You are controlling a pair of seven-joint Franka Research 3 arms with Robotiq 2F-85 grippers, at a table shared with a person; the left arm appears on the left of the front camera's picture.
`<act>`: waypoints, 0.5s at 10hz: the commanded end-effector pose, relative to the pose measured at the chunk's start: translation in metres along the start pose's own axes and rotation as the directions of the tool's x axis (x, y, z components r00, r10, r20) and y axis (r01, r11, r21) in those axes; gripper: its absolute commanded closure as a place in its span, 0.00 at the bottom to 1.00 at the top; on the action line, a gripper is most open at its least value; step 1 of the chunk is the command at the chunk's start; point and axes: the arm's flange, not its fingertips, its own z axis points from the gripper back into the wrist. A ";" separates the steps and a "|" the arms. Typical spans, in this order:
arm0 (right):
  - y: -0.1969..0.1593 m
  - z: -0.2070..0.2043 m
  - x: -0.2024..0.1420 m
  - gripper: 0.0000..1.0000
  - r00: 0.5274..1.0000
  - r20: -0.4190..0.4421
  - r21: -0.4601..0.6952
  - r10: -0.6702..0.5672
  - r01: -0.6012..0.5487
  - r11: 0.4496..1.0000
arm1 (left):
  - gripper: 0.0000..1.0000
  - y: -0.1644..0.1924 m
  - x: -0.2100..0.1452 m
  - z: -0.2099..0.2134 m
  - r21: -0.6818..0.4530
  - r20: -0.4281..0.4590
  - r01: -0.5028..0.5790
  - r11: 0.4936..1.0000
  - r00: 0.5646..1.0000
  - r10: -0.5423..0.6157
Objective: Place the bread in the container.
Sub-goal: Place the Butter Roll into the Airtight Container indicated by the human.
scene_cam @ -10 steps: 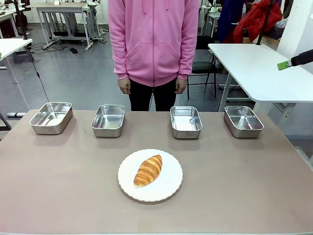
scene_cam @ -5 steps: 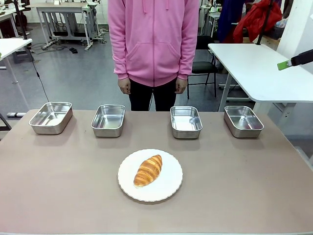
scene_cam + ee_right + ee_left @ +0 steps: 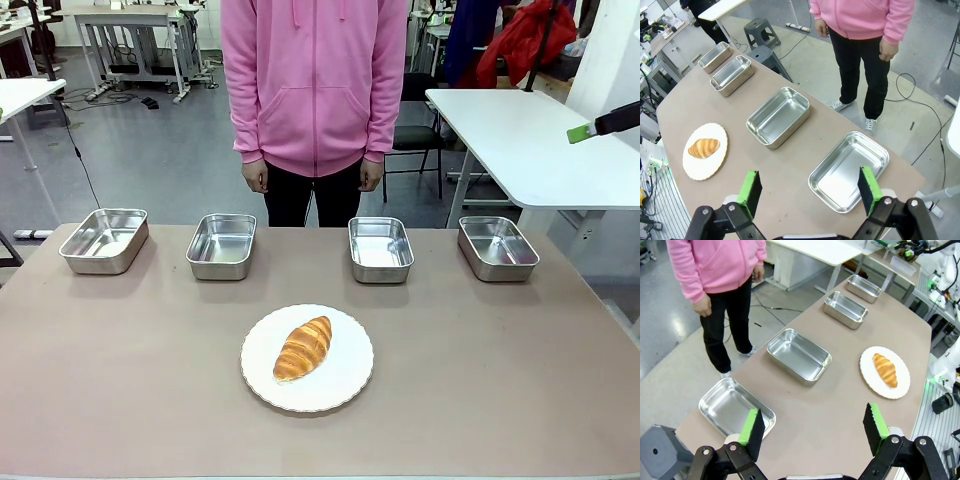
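Brown table (image 3: 500, 390), bread (image 3: 303, 347) on plate (image 3: 348, 384), left end effector (image 3: 812, 415) and right end effector (image 3: 808, 176) gaping

Note the bread (image 3: 303, 347): golden-brown, with darker orange crust and paler stripes. The plate (image 3: 345, 385) is white. The four containers (image 3: 221, 245) are shiny silver. The tabletop (image 3: 500, 380) is plain greyish brown. The person's hoodie (image 3: 315, 80) is pink and the trousers (image 3: 290, 200) black. The left pincer (image 3: 812, 422) and right pincer (image 3: 810, 186) are black with green pads (image 3: 748, 426).
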 end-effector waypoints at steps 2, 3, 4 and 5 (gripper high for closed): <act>0.001 0.000 0.001 0.00 1.000 0.005 0.005 0.002 -0.002 1.000 | 0.00 -0.001 0.000 0.001 -0.005 0.003 0.011 1.000 1.000 -0.011; 0.001 0.000 0.001 0.00 1.000 0.005 0.005 0.002 -0.002 1.000 | 0.00 -0.001 0.000 0.001 -0.005 0.003 0.011 1.000 1.000 -0.011; 0.001 0.000 0.001 0.00 1.000 0.005 0.005 0.002 -0.002 1.000 | 0.00 -0.001 0.000 0.001 -0.005 0.003 0.011 1.000 1.000 -0.011; 0.001 0.000 0.001 0.00 1.000 0.005 0.005 0.002 -0.002 1.000 | 0.00 -0.001 0.000 0.001 -0.005 0.003 0.011 1.000 1.000 -0.011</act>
